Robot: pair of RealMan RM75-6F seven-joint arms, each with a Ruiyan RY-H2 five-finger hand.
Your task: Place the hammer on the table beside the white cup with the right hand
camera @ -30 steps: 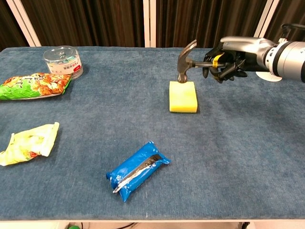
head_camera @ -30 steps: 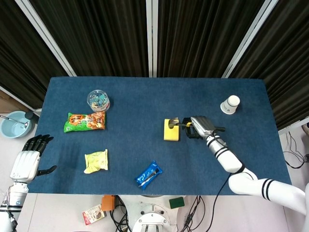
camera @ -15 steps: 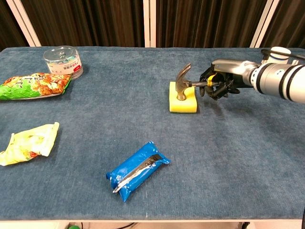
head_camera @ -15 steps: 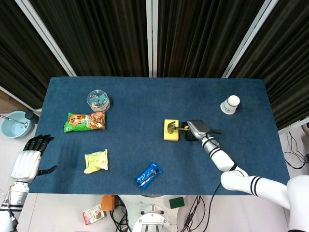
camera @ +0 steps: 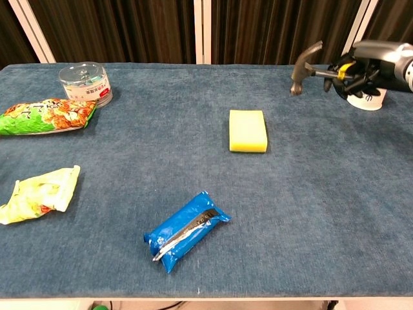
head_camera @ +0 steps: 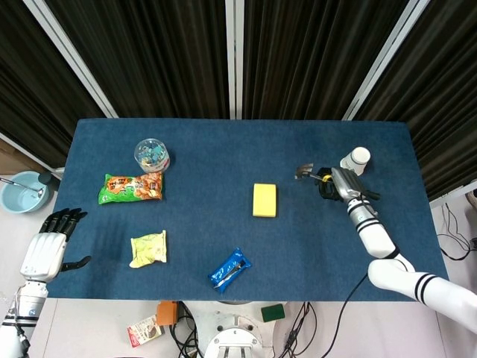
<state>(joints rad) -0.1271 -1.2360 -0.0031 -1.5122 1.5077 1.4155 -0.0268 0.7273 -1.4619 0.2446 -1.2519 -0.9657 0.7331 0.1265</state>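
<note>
My right hand [head_camera: 339, 184] [camera: 361, 65] grips the handle of a small hammer [head_camera: 306, 173] [camera: 304, 64] and holds it above the table, head pointing left. The white cup [head_camera: 355, 161] [camera: 370, 99] stands upside down just behind and to the right of that hand, partly hidden by it in the chest view. My left hand [head_camera: 49, 245] hangs off the table's left front corner, fingers apart and holding nothing.
A yellow sponge [head_camera: 264, 200] [camera: 248, 130] lies mid-table. A blue packet [head_camera: 229, 269] [camera: 186, 230] lies near the front edge. At the left are a green snack bag [head_camera: 130, 188], a yellow pouch [head_camera: 148, 248] and a clear round tub [head_camera: 151, 154].
The right hand lifted the hammer off the yellow sponge and carried it right and back, close to the white cup. The left hand stayed put.
</note>
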